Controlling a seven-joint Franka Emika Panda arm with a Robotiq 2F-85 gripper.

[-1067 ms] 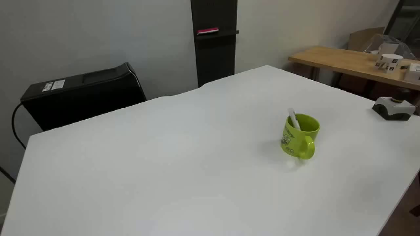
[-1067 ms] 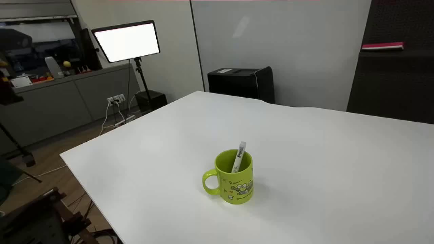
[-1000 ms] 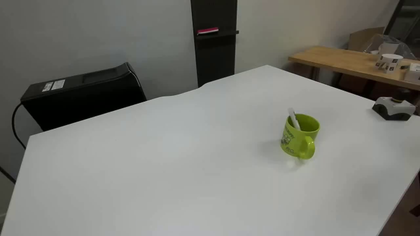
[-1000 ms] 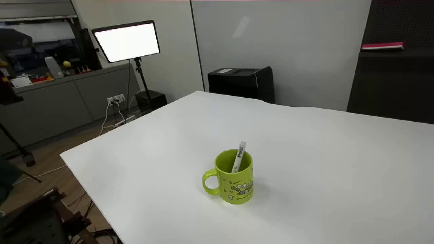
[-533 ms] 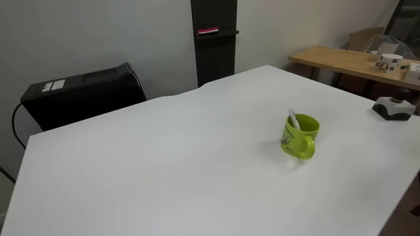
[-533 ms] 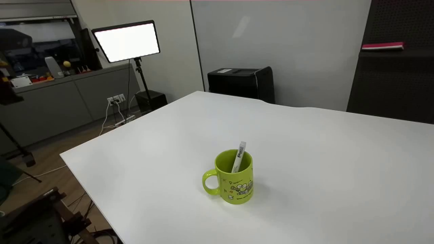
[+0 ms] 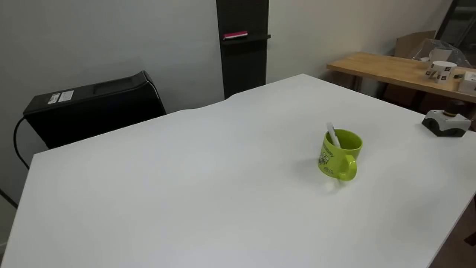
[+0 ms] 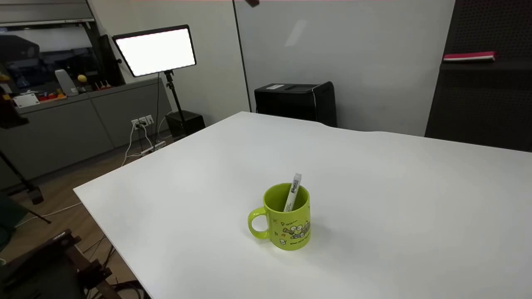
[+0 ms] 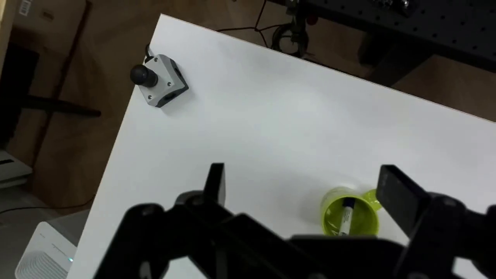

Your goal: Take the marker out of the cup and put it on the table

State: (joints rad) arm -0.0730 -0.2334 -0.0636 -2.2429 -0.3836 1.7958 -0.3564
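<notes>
A lime green cup (image 7: 336, 163) stands upright on the white table (image 7: 186, 178), and it shows in both exterior views (image 8: 291, 230). A white marker (image 8: 293, 193) leans inside it with its upper end above the rim. In the wrist view the cup (image 9: 370, 217) lies at the lower right, with the marker's dark blue lower end (image 9: 348, 202) at the bottom; the marker's upper end is hidden behind the gripper body. My gripper (image 9: 302, 167) is open and empty, above the table, with the cup between its fingers in view, nearer the right finger.
A grey box with a black knob (image 9: 162, 79) sits at the table's corner, and it also shows in an exterior view (image 7: 446, 123). A black case (image 7: 96, 108) stands behind the table's far edge. A wooden side table (image 7: 390, 72) stands beyond.
A small dark tip, seemingly part of the gripper, has come into sight at the top edge of an exterior view. The cup and marker have not moved.
</notes>
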